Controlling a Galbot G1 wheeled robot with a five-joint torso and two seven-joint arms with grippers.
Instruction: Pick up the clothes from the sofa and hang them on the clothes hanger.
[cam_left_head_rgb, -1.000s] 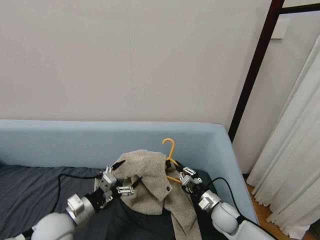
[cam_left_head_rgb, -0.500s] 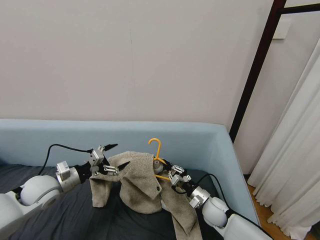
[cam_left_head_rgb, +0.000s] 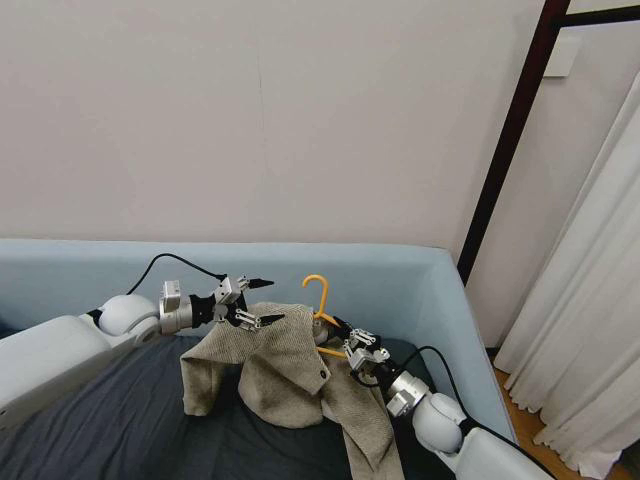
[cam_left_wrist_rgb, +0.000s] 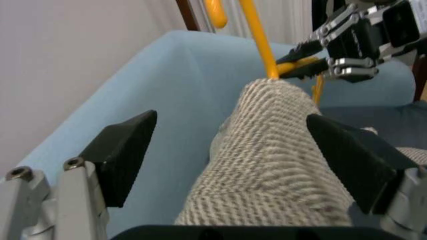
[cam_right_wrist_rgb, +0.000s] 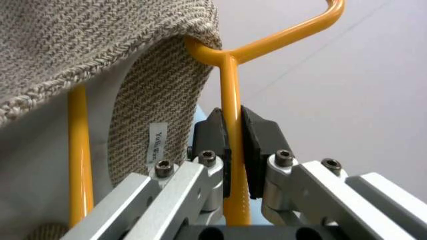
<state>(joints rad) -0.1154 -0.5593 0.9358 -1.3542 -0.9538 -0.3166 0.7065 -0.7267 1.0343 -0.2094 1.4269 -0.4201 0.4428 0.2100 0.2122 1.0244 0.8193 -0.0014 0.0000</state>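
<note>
Head view: a beige knit garment (cam_left_head_rgb: 270, 365) drapes over the orange hanger (cam_left_head_rgb: 317, 292) near the sofa's (cam_left_head_rgb: 100, 270) right end. The hook stands upright and the sleeves trail down to the seat. The left gripper (cam_left_head_rgb: 262, 300) is spread wide at the garment's shoulder.

Left wrist view: black wedge pads (cam_left_wrist_rgb: 123, 150) stand either side of the coarse herringbone weave.

Right wrist view: the right gripper (cam_right_wrist_rgb: 233, 145) pinches the hanger's sloping shoulder arm.

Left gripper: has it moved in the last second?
Yes. The left gripper has moved across toward the sofa back, nearer the orange hanger.
</note>
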